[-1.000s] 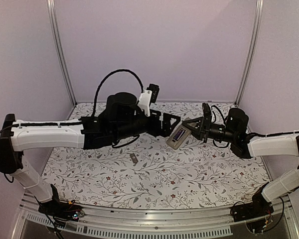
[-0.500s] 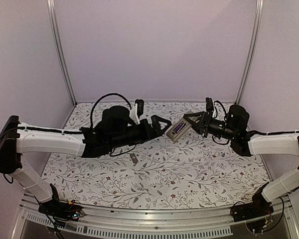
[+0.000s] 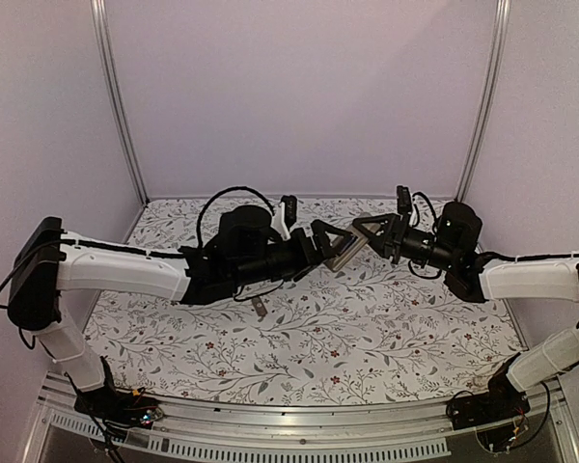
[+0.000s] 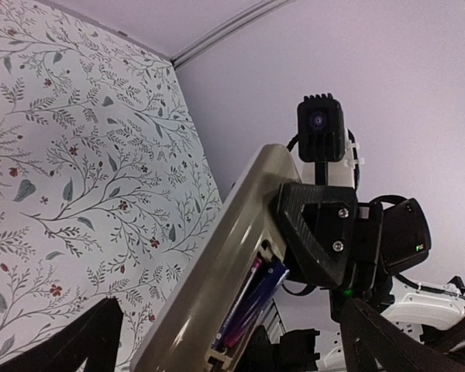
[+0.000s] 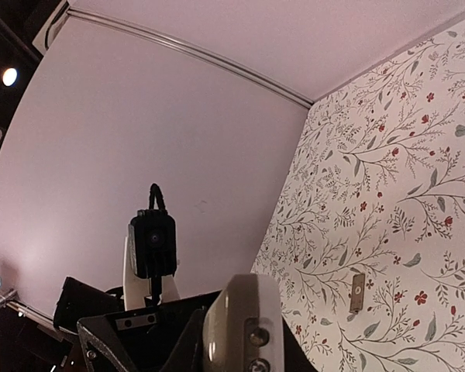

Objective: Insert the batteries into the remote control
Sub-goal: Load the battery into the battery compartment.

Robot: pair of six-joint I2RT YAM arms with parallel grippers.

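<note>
Holding the remote control [image 3: 343, 253] in mid-air, the right gripper [image 3: 361, 232] clamps one end. The left gripper [image 3: 336, 239], spread wide and empty, flanks the other end. Align squarely and close gently.

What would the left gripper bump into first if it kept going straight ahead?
Most likely the remote control, held up by the right gripper right in front of it. Its end seems to sit between the open fingers of the left gripper, though depth is unclear.
</note>
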